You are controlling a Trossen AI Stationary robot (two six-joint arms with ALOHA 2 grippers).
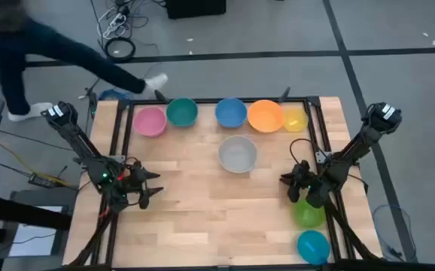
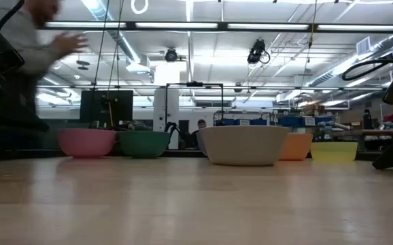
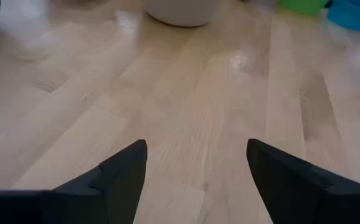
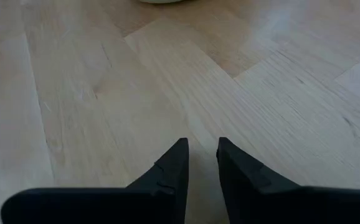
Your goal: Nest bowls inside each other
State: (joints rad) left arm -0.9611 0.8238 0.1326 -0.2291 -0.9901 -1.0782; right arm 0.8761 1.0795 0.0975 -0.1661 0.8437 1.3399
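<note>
Five bowls stand in a row along the table's far edge: pink (image 1: 150, 121), teal (image 1: 181, 112), blue (image 1: 231, 112), orange (image 1: 265, 116) and yellow (image 1: 295, 119). A grey-white bowl (image 1: 238, 153) rests upright mid-table. A lime green bowl (image 1: 308, 213) and a cyan bowl (image 1: 313, 246) sit near the right front corner. My left gripper (image 1: 151, 188) stands open at the left, low over bare wood, pointing right. My right gripper (image 1: 287, 181) points left beside the lime bowl; a narrow gap between its fingers (image 4: 202, 142) holds nothing.
A person (image 1: 37, 45) moves past the table's far left corner, blurred in the low view (image 2: 20, 61). A dark frame (image 1: 123, 120) borders the wooden top. Bare wood lies between the two grippers and in front of the grey-white bowl (image 2: 244, 144).
</note>
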